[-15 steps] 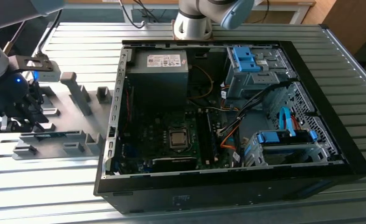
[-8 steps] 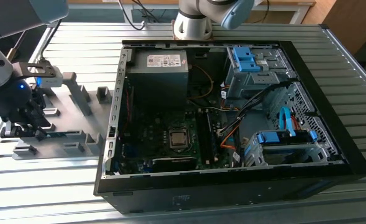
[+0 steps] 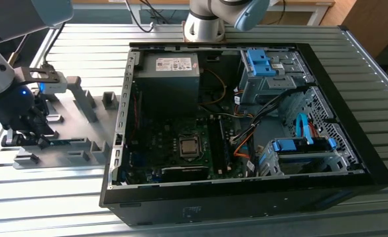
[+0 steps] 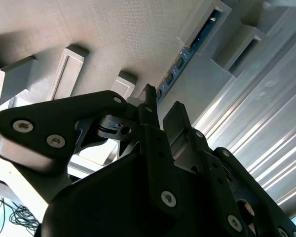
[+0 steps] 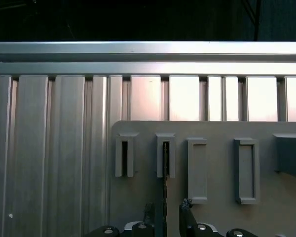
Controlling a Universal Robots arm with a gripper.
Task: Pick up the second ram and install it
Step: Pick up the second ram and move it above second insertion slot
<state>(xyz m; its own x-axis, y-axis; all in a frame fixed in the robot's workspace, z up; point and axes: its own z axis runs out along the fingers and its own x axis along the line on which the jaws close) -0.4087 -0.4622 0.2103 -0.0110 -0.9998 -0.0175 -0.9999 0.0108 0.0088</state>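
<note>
Lower left of exterior view: gripper (image 3: 27, 139) over grey holder (image 5: 219, 173), fingers (image 5: 186, 215) apart, straddling second ram (image 5: 165, 165), long axis between them, unclamped.

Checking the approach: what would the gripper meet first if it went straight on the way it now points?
Likely the second ram, standing on edge in the grey holder, in line with the gripper, though depth is unclear.

The second ram (image 4: 186, 52) is seen standing on edge in the slotted grey holder (image 4: 113, 29), its blue strip running down to the gripper (image 4: 163, 99). The black fingers (image 4: 177, 116) are set apart at its near end. A ribbed metal table (image 4: 271, 123) is glimpsed beside the holder.
</note>
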